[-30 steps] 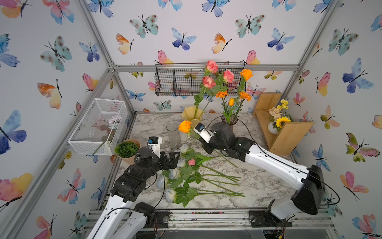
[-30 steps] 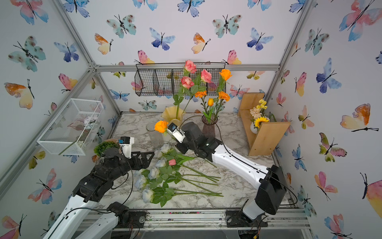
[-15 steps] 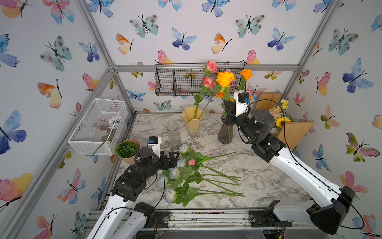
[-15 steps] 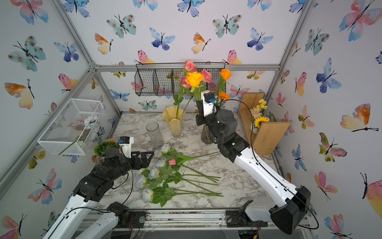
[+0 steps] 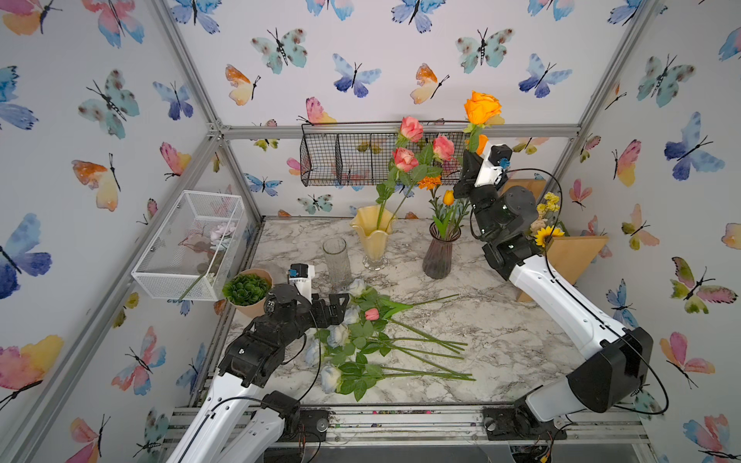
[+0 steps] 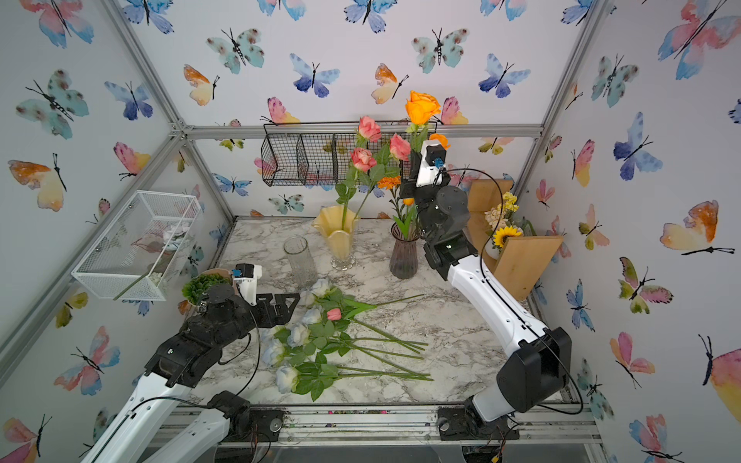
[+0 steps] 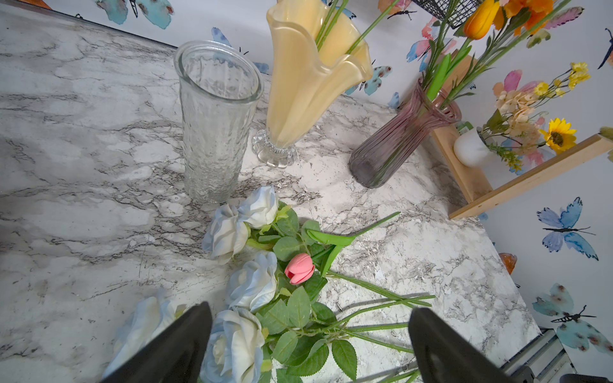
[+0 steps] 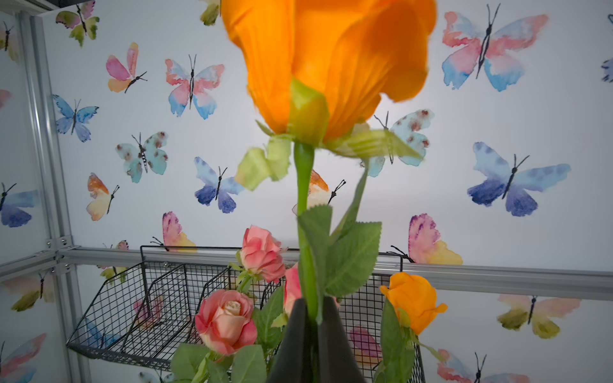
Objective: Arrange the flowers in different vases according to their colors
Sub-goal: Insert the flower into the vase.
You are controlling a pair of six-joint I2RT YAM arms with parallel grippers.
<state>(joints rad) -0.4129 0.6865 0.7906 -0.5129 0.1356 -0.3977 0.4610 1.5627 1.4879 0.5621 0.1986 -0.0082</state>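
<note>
We are clenching our right hand (image 8: 311, 308) on the stem of the orange rose (image 5: 482, 107) — light, probably whippy, top-heavy — while our left hand (image 7: 308, 310) is hovering released over the white roses (image 7: 252, 282).

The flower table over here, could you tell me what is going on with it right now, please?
The right gripper is shut on the stem of an orange rose, held up beside the orange flowers in the purple vase. Pink roses stand in the yellow vase; the clear glass vase is empty. The left gripper hangs open over the white-blue roses and a pink tulip bud lying on the marble table.
</note>
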